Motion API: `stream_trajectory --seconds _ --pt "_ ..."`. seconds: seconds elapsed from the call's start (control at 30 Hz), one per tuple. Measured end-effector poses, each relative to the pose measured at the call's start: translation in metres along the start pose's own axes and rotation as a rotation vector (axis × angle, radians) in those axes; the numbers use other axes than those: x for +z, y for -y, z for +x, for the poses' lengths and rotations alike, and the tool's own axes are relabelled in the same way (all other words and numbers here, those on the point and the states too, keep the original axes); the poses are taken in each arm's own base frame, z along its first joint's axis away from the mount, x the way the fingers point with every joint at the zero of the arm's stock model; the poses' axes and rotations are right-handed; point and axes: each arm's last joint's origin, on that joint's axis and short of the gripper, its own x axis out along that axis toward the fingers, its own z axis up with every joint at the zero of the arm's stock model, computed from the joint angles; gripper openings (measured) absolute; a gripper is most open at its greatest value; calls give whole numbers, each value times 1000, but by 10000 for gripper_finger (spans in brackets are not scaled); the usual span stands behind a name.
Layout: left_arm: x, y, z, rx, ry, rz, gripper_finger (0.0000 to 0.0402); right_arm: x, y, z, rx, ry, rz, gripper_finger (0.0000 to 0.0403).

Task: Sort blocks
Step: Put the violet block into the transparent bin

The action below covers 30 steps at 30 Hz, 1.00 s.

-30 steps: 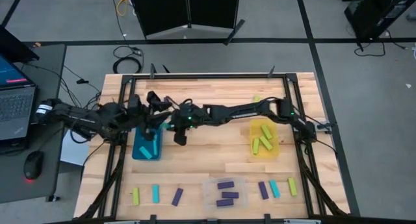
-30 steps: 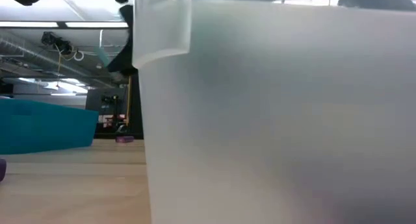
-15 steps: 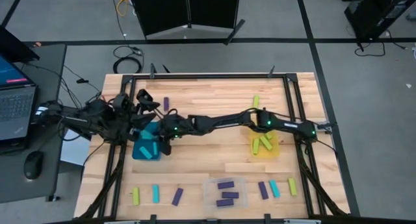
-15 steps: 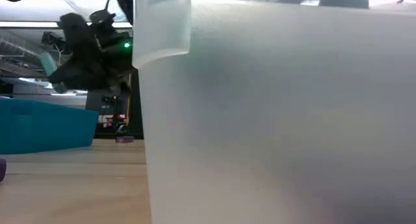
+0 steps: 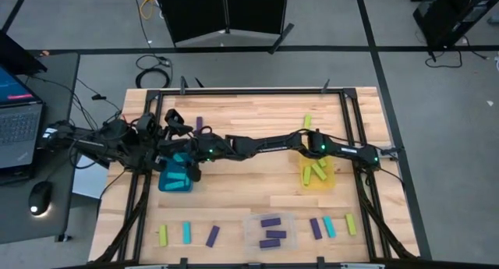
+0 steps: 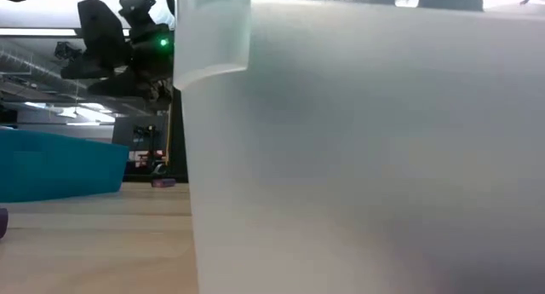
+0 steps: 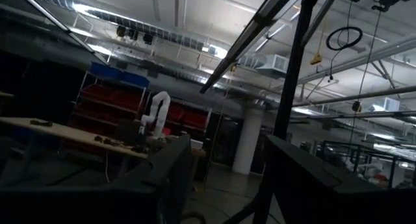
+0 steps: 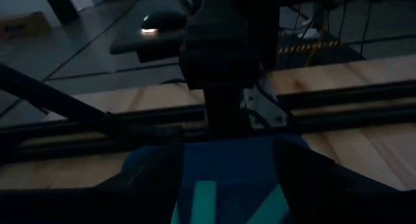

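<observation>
Wooden worktop (image 5: 257, 191) in a black frame, both dark arms stretched to its left half. Three bins next in size: teal bin (image 5: 176, 174) left of centre, yellow bin (image 5: 317, 168) to the right, clear bin (image 5: 270, 229) near the front edge. Right hand (image 5: 192, 171) hangs over the teal bin, fingers apart with nothing between them; its wrist view looks down on cyan blocks (image 8: 203, 199) lying in the bin. Left hand (image 5: 173, 122) is raised just behind that bin, aimed out at the room; fingers apart, nothing held as far as I can tell. Loose blocks (image 5: 187, 231) lie in a row along the front edge either side of the clear bin, with a purple block (image 5: 199, 124) and a yellow-green one at the back. Likely light, stiff, smooth bars; pinch across the short width at mid-length. Open board between the bins; frame rails and the front edge crowd the front row.
</observation>
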Motion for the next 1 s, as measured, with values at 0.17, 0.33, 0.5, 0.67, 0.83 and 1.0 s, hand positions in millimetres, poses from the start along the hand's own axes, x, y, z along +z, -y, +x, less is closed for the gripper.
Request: stream_trajectory --seconds 0.17,0.33,0.5,0.67,0.83,1.0 --pt "0 0 -2 2 -19 -1 202 0 -3 0 3 16 -19 226" --pt "-2 1 -4 -1 -46 -4 202 -1 -9 -9 -44 44 -59 201" --pt "-1 2 -7 4 -58 -8 202 6 -11 -51 -102 87 -78 190" --pt "-10 -2 -8 166 -121 6 202 -10 -7 -130 -266 163 -66 190" --pt "-41 -15 -6 469 -278 -11 202 -26 -14 -224 -401 229 -48 190" --pt "-73 -21 2 577 -404 -48 202 -40 -32 -305 -483 295 -35 190"
